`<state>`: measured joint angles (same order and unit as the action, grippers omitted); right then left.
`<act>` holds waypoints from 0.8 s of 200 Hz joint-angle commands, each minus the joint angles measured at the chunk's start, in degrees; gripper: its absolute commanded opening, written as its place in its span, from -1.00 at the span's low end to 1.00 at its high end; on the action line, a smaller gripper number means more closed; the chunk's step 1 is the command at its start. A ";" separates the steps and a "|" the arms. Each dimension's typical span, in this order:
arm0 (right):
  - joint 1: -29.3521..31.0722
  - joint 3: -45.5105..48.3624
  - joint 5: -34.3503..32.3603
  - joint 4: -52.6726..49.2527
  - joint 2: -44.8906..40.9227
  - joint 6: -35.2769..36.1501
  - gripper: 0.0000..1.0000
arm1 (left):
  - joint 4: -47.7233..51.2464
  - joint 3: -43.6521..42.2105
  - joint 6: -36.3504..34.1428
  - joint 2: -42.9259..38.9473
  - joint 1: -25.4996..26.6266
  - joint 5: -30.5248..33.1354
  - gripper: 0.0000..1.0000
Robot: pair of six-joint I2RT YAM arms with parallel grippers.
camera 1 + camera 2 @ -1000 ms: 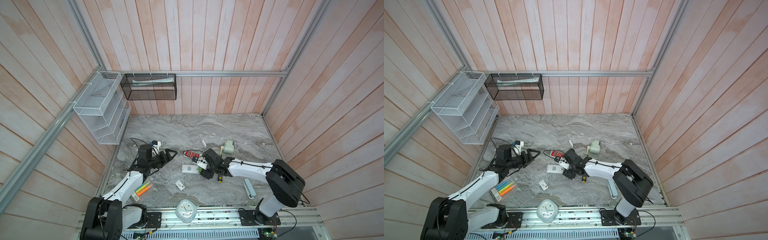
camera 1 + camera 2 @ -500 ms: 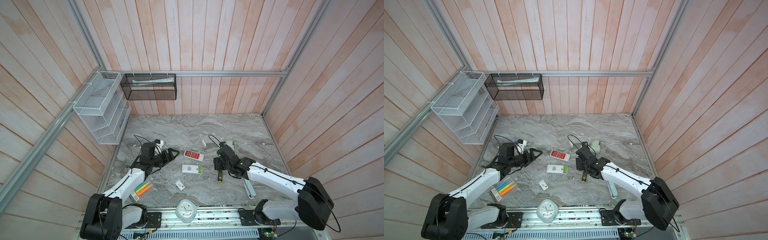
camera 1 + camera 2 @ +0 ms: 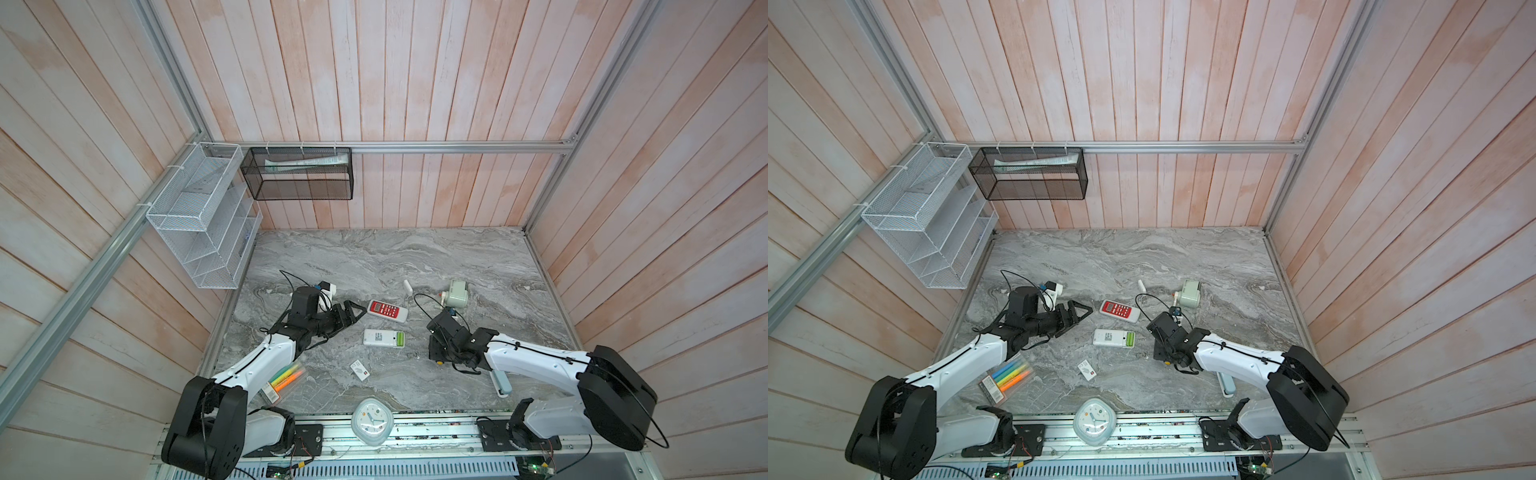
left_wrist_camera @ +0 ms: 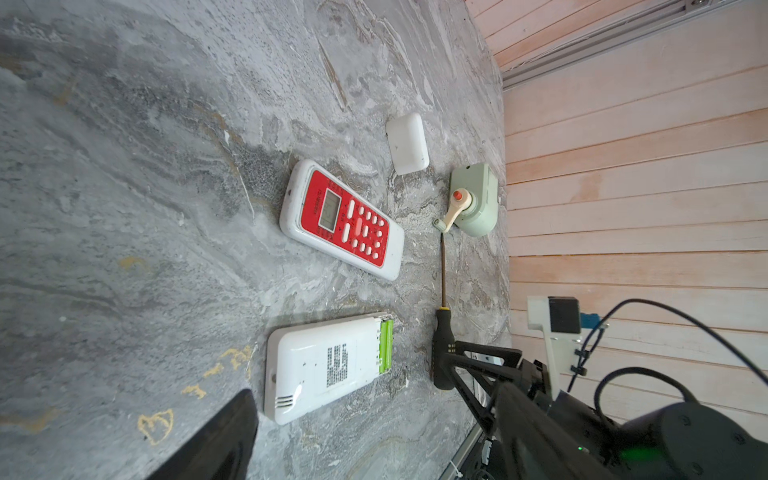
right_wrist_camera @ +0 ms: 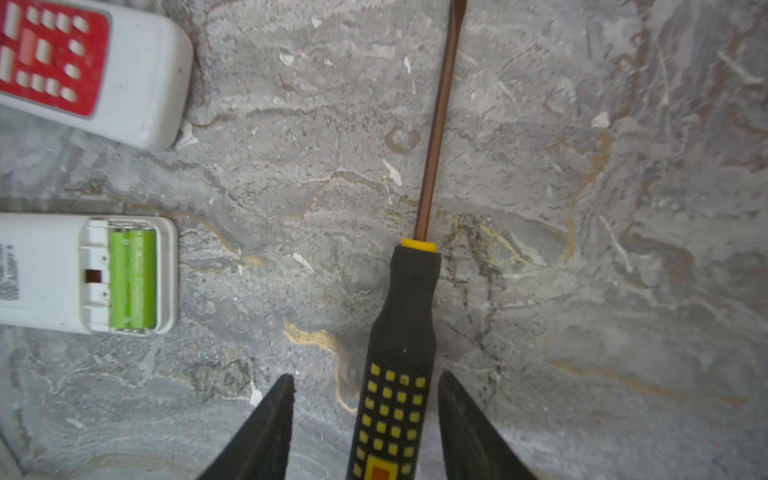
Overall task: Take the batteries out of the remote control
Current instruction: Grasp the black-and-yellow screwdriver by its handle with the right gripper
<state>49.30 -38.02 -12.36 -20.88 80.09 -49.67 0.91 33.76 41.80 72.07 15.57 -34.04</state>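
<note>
A white remote control [image 3: 378, 337] [image 3: 1109, 337] lies face down at mid-table with its battery bay uncovered. Two lime green batteries [image 5: 133, 278] [image 4: 386, 347] sit side by side in the bay. My right gripper [image 5: 365, 415] [image 3: 435, 354] is to the right of that remote, low over a black-and-yellow screwdriver [image 5: 399, 332]. Its jaws are open and straddle the handle, with a gap on each side. My left gripper [image 3: 359, 316] [image 3: 1086, 316] hovers open and empty to the left of a red-faced remote [image 3: 387, 311], apart from both remotes.
A pale green crank device [image 3: 457, 293] and a small white cover [image 3: 407, 286] lie behind the screwdriver. A small white piece [image 3: 359, 370], a pack of highlighters [image 3: 286, 376], a clock [image 3: 372, 419] and a pale blue-white tool [image 3: 500, 382] lie toward the front edge.
My right gripper has pulled back from the white remote to the right and come down over the screwdriver handle. The left gripper has stayed open and crept slightly right, toward the red-faced remote.
</note>
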 commanded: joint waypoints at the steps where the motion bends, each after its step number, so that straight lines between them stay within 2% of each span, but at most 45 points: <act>1: 1.50 -2.12 -2.08 -1.26 3.69 -3.44 0.09 | -1.45 1.33 0.12 0.09 0.34 0.39 0.82; 17: 2.41 -3.38 -3.75 -3.29 6.18 -4.45 0.02 | -1.43 1.16 0.09 -0.18 0.42 0.38 0.81; 37: 3.55 -4.72 -5.24 -5.20 8.34 -4.89 -0.15 | -1.44 1.04 0.03 -0.34 0.42 0.47 0.82; 100: 4.84 -5.62 -5.95 -7.58 7.62 -2.09 -0.86 | -2.84 1.22 0.47 0.51 0.50 -0.41 0.82; 130: 5.00 -5.57 -5.29 -7.59 4.87 1.98 -1.00 | -2.98 1.57 0.49 0.79 0.51 -0.67 0.82; 160: 5.00 -6.03 -4.15 -7.93 2.19 5.99 -1.00 | -3.02 1.54 0.56 0.79 0.51 -0.85 0.81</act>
<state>53.89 -43.38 -17.02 -27.09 84.82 -48.05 -0.93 33.78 42.26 72.55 15.81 -34.26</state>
